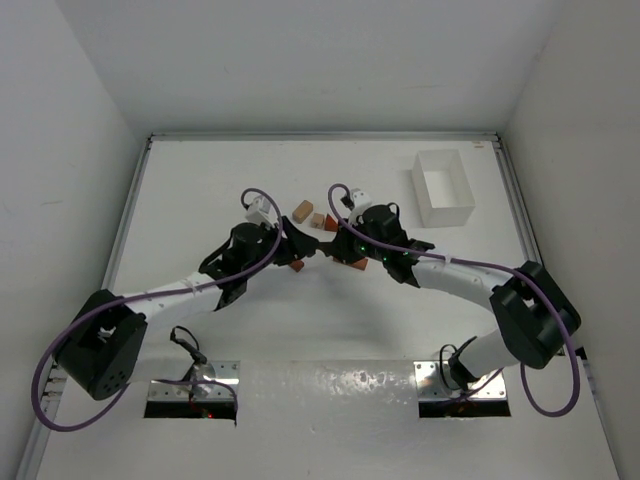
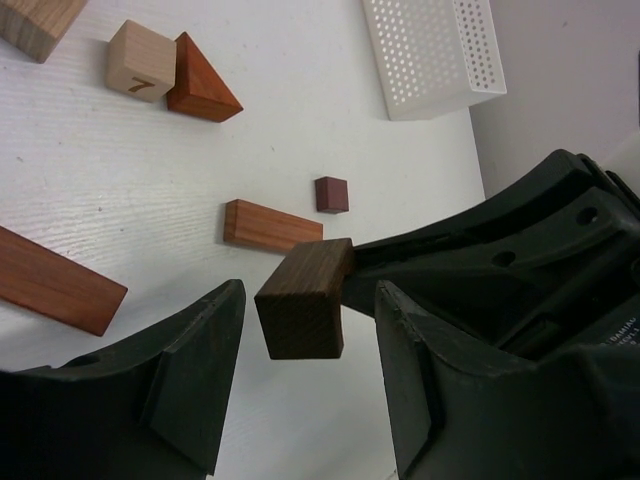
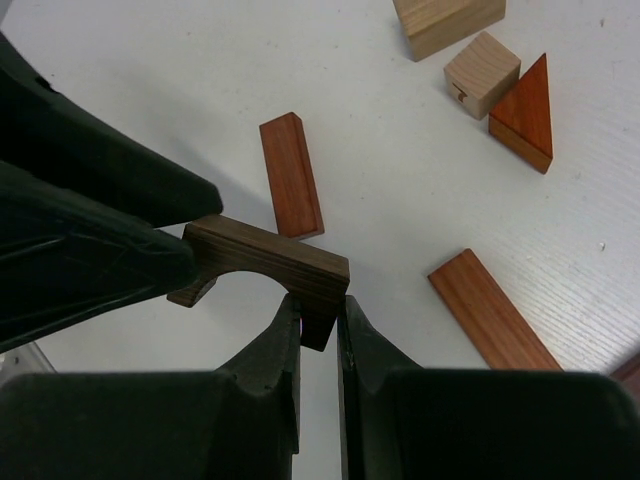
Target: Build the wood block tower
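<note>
- One dark brown arch block (image 3: 270, 262) is the only piece in a grip. It sits near the table's middle, where the two arms meet, and appears to be lifted off the surface.
- The right gripper (image 3: 318, 320) is clenched on one leg of the arch, with its two fingers (image 3: 275, 360) pressed against either side.
- The left gripper (image 2: 308, 340) is spread wide around the arch's other end. A gap shows on both sides, so it is released and touches nothing.
- Two reddish-brown bars lie flat. One bar (image 3: 291, 175) is just beyond the arch, and the other bar (image 3: 493, 308) lies off to the side, apart from it.
- One small dark red cube (image 2: 331, 194) sits just beside the end of the nearer bar.
- One pale tan cube (image 2: 140, 60) marked with a 7 touches one red-brown triangular wedge (image 2: 203, 85).
- One larger pale tan block (image 3: 447, 22) lies just past that pair and is cut off by the frame edge.
- That makes six loose pieces, and none is stacked on another.
- One white perforated box (image 1: 443, 187) stands toward the far right corner, well apart from the blocks.
- The table (image 1: 200, 180) is bordered by walls on the left, far and right sides.
- Its widest bare stretches lie left of the blocks and along the far edge.
- Around the arch the room is tight, with both grippers and the bars crowded together.
</note>
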You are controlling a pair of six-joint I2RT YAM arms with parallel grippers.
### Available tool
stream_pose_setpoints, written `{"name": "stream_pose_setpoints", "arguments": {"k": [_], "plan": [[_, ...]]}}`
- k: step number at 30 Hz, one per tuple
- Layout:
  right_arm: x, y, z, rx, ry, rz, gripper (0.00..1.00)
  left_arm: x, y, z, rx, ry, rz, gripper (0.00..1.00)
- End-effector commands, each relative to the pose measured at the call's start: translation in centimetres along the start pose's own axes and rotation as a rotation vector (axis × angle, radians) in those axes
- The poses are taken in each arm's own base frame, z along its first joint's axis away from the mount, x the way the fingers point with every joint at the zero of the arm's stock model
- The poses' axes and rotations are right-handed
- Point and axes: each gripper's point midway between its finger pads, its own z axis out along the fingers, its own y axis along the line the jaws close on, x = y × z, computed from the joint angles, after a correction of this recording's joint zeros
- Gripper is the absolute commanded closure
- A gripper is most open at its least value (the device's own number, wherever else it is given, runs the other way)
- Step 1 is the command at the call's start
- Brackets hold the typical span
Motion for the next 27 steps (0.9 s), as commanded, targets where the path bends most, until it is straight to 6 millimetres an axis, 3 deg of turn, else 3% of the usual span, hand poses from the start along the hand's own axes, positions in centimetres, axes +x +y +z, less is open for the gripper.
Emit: {"name": "stream_pose_setpoints", "arguments": {"k": [1, 6, 14, 18, 21, 23, 24, 27], "plan": [[-2.7, 2.0, -0.7, -0.077, -0.094, 0.002, 0.94, -2.2, -3.0, 0.7, 0.094, -0.067, 0.011, 0.48], [-2.9, 2.2, -0.8, -0.086, -0.103, 0.006, 0.94, -1.8, -3.0, 1.0, 0.096, -0.052, 0.007, 0.49], [-2.8, 2.4, -0.9, -0.095, -0.102, 0.010, 0.94, -1.8, -3.4, 1.0, 0.113, -0.051, 0.003, 0.87], [-2.8, 2.6, -1.0, -0.108, -0.100, 0.016, 0.94, -1.5, -3.5, 0.9, 0.125, -0.031, 0.008, 1.00], [-2.9, 3.3, -1.2, -0.142, -0.097, 0.015, 0.88, -1.2, -3.4, 0.7, 0.123, -0.017, 0.038, 1.00], [-2.9, 3.9, -1.4, -0.171, -0.082, 0.004, 0.78, -1.3, -3.3, 0.3, 0.122, -0.022, 0.064, 1.00], [-3.0, 4.3, -1.5, -0.194, -0.073, -0.003, 0.66, -1.4, -3.2, 0.2, 0.120, -0.028, 0.082, 1.00], [-2.8, 4.6, -2.0, -0.216, -0.049, -0.036, 0.51, -1.9, -3.3, -0.6, 0.113, -0.048, 0.125, 1.00]]}}
